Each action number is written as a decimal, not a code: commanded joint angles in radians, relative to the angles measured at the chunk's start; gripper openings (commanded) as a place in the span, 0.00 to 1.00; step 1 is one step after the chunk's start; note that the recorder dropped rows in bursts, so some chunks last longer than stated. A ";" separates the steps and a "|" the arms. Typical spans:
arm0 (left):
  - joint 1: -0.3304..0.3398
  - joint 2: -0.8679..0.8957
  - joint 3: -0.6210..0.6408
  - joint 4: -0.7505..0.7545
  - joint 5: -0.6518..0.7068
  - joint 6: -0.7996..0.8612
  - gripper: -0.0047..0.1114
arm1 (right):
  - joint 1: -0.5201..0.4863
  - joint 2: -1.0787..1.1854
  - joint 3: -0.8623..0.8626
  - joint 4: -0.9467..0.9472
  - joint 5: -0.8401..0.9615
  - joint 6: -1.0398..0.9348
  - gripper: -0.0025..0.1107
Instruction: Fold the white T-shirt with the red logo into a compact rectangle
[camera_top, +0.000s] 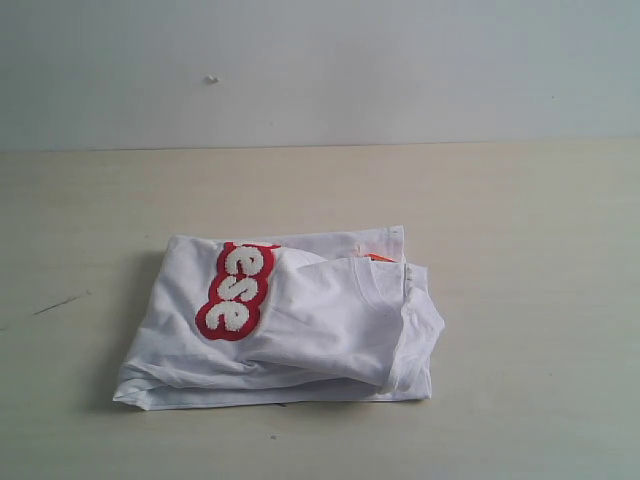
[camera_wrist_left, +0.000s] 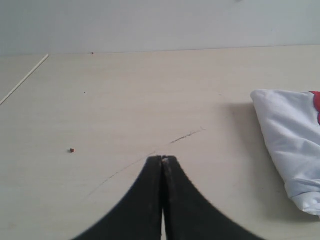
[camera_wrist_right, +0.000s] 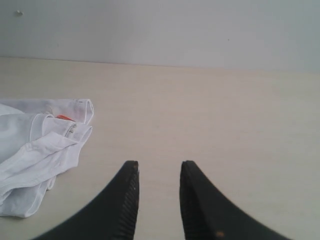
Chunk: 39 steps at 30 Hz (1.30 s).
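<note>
Exterior view: white T-shirt (camera_top: 300, 330), folded into a lumpy, roughly rectangular bundle, lying near the middle of a pale wood-grain table (camera_top: 530, 320); soft, creased fabric, with layered edges stacked along the near side and a rounded hem turned over on the right. On top at the left, red logo (camera_top: 240, 290), fuzzy white bubble letters reading "ese" inside a thick red outline, the strip's far end tucked under a fold. Peeking out at the far right edge, a small orange neck tag (camera_top: 380, 257). Behind, a plain, matt grey-white wall (camera_top: 400, 70) meeting the tabletop in a straight line. Left wrist view: left gripper (camera_wrist_left: 162, 159), two smooth black curved fingers pressed together tip to tip, pinching nothing, above bare tabletop marked by a thin dark curved scratch (camera_wrist_left: 185, 135) and a tiny red speck (camera_wrist_left: 72, 150); one rounded corner of the shirt off to the side, well apart from the fingertips, with a sliver of red beside it. Right wrist view: right gripper (camera_wrist_right: 159, 172), black fingers with smooth inner faces, spread with a clear gap, nothing between them, over bare table; the shirt's stitched hems bunched near by, apart from the fingers, orange tag showing among the folds.
</note>
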 joint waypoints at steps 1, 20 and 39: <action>0.001 -0.006 0.003 -0.004 -0.006 0.002 0.04 | -0.005 -0.006 0.005 0.001 -0.018 0.020 0.29; 0.001 -0.006 0.003 -0.004 -0.006 0.002 0.04 | -0.005 -0.006 0.005 -0.005 -0.018 -0.059 0.29; 0.001 -0.006 0.003 -0.004 -0.006 0.002 0.04 | -0.005 -0.006 0.005 -0.005 -0.018 -0.059 0.29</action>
